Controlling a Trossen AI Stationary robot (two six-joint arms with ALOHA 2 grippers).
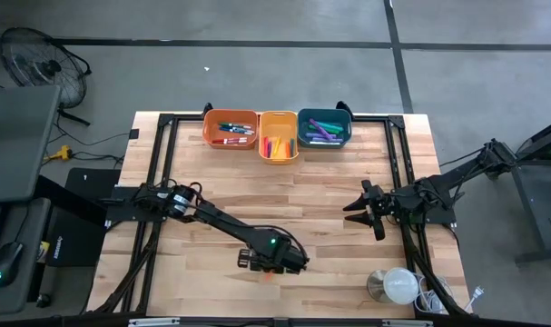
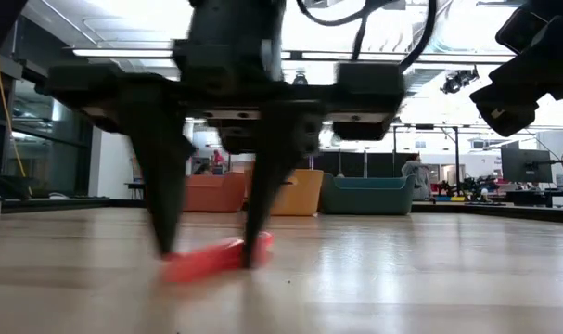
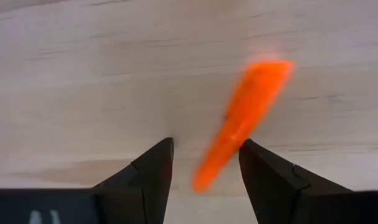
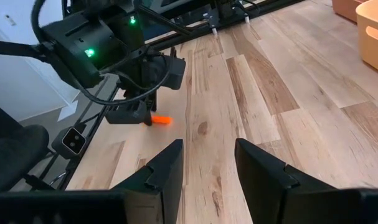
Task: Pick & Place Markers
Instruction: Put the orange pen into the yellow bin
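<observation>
One orange marker (image 3: 241, 124) lies flat on the bare wooden table (image 1: 329, 227) near its front edge, well apart from the three bins along the far side. The left gripper (image 2: 207, 250) is down over it, fingers partly open with their tips at the tabletop on either side of the marker; in the low view one fingertip (image 2: 256, 250) looks to be touching the marker's end, but the marker is not clamped and rests on the wood. The orange bin (image 1: 231, 129), the yellow bin (image 1: 278, 136) and the teal bin (image 1: 324, 128) stand side by side, touching, each holding several other markers (colours mixed: red, blue, green, purple, pink). The right gripper (image 4: 207, 155) hangs above the table's right side, partly open, nothing between its fingers, pointing toward the left arm.
</observation>
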